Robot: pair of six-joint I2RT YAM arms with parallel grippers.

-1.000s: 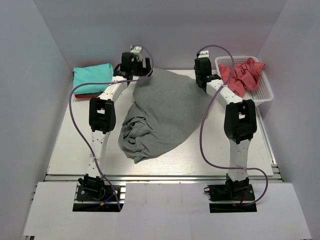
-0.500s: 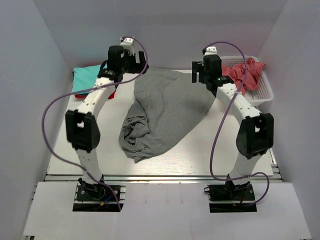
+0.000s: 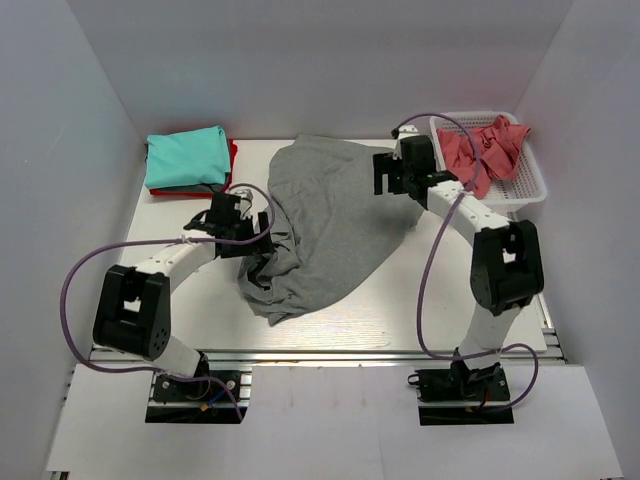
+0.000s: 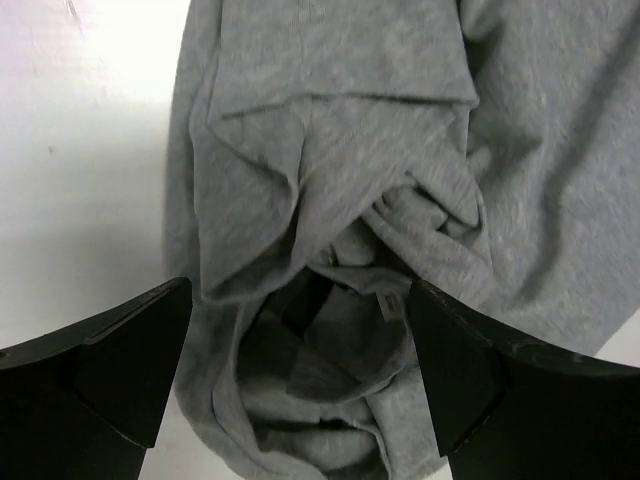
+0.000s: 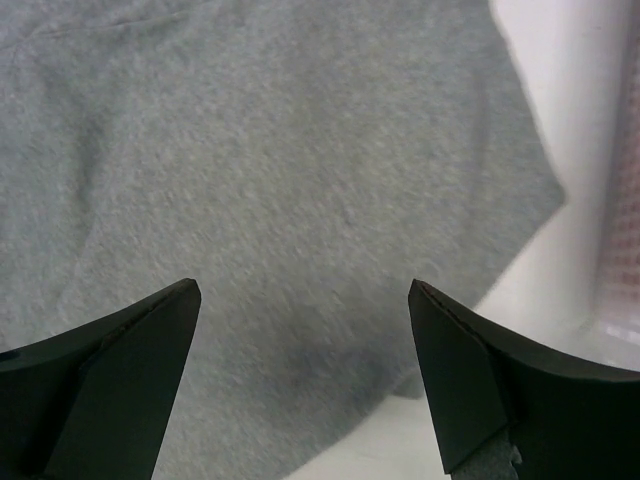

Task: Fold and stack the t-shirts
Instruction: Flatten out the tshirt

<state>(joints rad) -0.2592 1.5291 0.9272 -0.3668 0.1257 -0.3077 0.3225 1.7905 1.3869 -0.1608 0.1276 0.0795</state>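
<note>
Grey t-shirt (image 3: pixel 325 225) is sprawled across the middle of the table (image 3: pixel 160 290), bunched up at its 7 o'clock end. Left gripper (image 4: pixel 298 292) is over that bunched bit, jaws wide open and holding nothing; right gripper (image 5: pixel 303 288) hangs over the flat part around 1 o'clock, also wide open. Teal t-shirt (image 3: pixel 186 157) sits folded on the red one (image 3: pixel 232 158) at 10 o'clock, and the coral-pink one (image 3: pixel 480 150) is in the basket (image 3: pixel 530 185) at 2.

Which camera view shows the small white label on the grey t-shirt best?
The left wrist view: the white label sits among the bunched folds of the grey t-shirt, close to the lens. The top view shows the whole shirt, but the label is too small to find. The right wrist view shows only smooth grey cloth.
</note>
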